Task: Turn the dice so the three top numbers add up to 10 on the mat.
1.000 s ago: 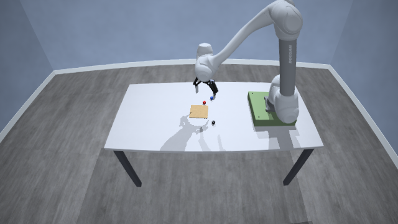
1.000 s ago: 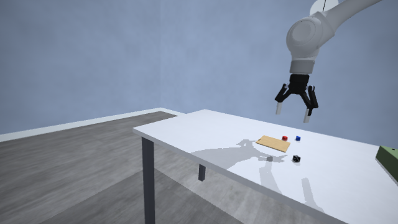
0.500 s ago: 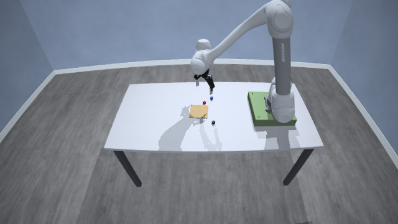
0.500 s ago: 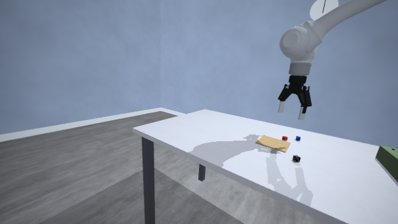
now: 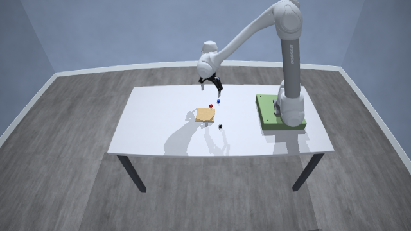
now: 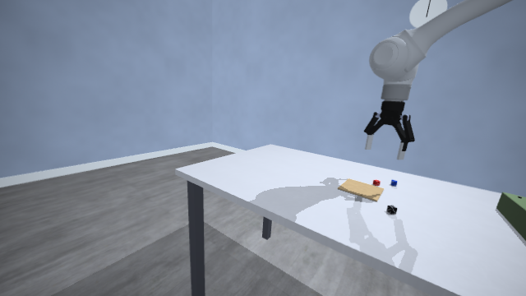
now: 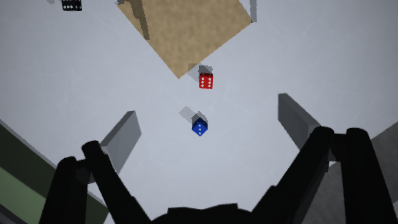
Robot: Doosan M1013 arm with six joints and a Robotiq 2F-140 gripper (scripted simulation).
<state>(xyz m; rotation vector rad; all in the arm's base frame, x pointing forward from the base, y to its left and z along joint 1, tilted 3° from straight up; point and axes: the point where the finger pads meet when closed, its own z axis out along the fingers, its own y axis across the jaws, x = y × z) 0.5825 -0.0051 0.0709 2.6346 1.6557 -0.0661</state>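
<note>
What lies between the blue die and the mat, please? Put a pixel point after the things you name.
The red die [image 5: 210, 105] [image 6: 376, 182] [image 7: 206, 81] lies between the blue die [image 5: 218, 101] [image 6: 394, 182] [image 7: 200, 127] and the mat [image 5: 205, 114] [image 6: 360, 190] [image 7: 187, 35], close to the mat's near corner, as the wrist view shows.

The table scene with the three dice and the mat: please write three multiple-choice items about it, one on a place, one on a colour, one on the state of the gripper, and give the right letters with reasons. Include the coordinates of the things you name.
1. Where are the three dice?
A) All on the mat
B) All on the table, off the mat
C) Two on the mat, one on the green base

2. Which colour is the die farthest from the other two?
A) Black
B) Red
C) Blue

3. How is the gripper?
A) Shut on a die
B) Shut, holding nothing
C) Open, above the table

1: B, the mat [image 5: 204, 113] [image 6: 357, 187] [image 7: 192, 30] has no die on it.
2: A, the black die [image 5: 220, 126] [image 6: 391, 210] [image 7: 72, 5] lies apart, while the red die [image 5: 210, 105] [image 6: 376, 182] [image 7: 206, 81] and blue die [image 5: 218, 101] [image 6: 394, 182] [image 7: 200, 127] are near each other.
3: C, the gripper [image 5: 210, 91] [image 6: 385, 151] [image 7: 206, 115] has its fingers wide apart, with nothing between them, above the table [image 5: 154, 135] [image 6: 255, 173] [image 7: 165, 165].
</note>
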